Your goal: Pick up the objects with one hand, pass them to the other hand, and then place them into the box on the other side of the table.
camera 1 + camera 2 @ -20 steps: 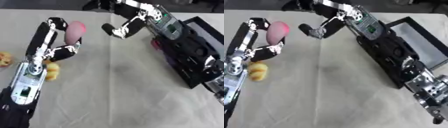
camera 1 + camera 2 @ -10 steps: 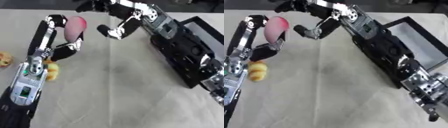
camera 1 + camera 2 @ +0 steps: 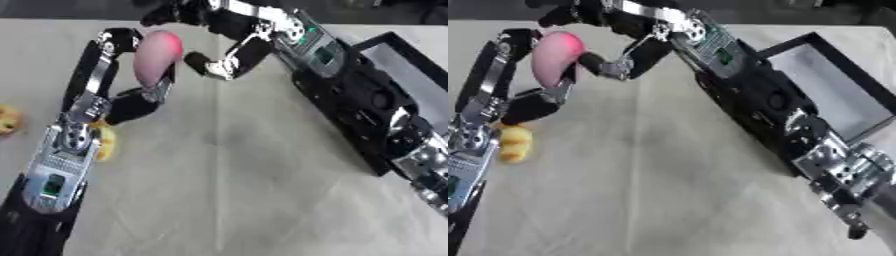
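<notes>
The right hand [image 3: 214,62] has moved closer, with its fingers spread just beside the pink object [image 3: 156,56], so the handover seems about to begin. The left hand [image 3: 131,75] holds this object up above the table [image 3: 245,190]. It looks smooth, elongated and rounded.

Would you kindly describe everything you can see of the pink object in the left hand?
The pink object is smooth, rounded and elongated, paler towards its lower end. It stands roughly upright above the table, held in the left hand, whose fingers curl round its lower part. The right hand is close beside it; whether they touch cannot be told.
</notes>
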Robot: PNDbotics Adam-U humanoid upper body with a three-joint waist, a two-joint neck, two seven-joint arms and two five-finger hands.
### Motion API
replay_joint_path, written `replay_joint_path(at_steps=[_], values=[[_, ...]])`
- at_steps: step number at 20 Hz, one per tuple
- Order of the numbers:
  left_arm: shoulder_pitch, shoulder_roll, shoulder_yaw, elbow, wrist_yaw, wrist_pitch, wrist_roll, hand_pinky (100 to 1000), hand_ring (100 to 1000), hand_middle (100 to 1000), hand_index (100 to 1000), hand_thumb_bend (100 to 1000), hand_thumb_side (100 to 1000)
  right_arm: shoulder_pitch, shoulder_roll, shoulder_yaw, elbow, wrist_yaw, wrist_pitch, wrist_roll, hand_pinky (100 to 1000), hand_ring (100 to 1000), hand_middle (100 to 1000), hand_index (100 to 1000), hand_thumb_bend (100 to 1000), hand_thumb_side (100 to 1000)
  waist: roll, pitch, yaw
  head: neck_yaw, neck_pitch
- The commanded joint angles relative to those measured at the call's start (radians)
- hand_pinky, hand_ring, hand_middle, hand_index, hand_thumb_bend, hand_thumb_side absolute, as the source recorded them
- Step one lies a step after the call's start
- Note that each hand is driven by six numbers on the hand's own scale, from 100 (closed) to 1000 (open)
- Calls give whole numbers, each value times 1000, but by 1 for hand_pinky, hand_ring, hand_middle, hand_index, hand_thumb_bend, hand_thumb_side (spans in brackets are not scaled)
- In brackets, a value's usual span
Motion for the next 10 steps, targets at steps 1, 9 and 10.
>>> replay_joint_path(at_steps=[1, 9, 10], values=[[-24, -10, -6, -15, 9, -12, -3, 714, 566, 446, 409, 100, 156, -23, -5, -7, -4, 18, -246, 245, 989, 941, 994, 1000, 100, 144, 3, -2, 3, -11, -2], [-24, -11, -12, -27, 24, -17, -9, 714, 565, 446, 408, 100, 148, -17, -2, -13, 13, 62, -265, 245, 985, 935, 883, 1000, 100, 157, 5, 2, 4, -18, -2], [-24, -11, -12, -28, 25, -17, -8, 714, 565, 445, 408, 100, 147, -16, -2, -13, 14, 64, -266, 245, 984, 932, 865, 1000, 100, 158, 6, 2, 4, -17, -2]])
